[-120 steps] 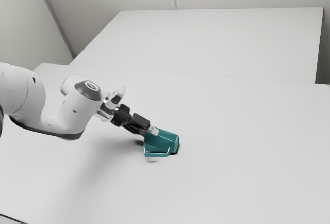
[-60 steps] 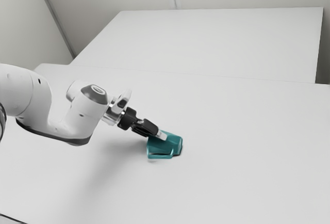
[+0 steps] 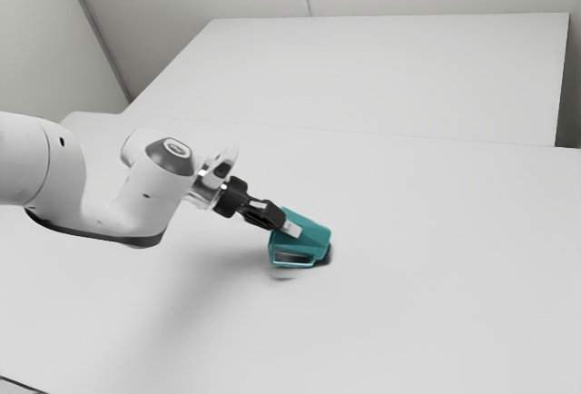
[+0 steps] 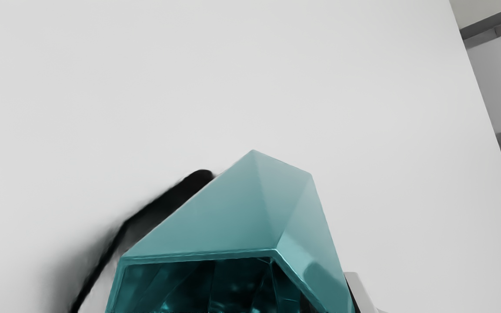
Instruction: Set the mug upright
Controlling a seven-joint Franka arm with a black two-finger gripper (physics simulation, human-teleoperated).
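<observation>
using the mug (image 3: 311, 231) as landmark, exterior view, left to right: the gripper (image 3: 290, 229) is meeting its open-rim end, grip state undetermined; the mug is lying tipped at the table (image 3: 436, 267), long axis running away from the gripper, base pointing farthest, so righting is likely needing that base swung down.

Seeing teal on the mug (image 3: 313, 238) at the black claw (image 3: 291, 229), darker teal inside, plain pale grey on the table (image 3: 436, 258) below
</observation>
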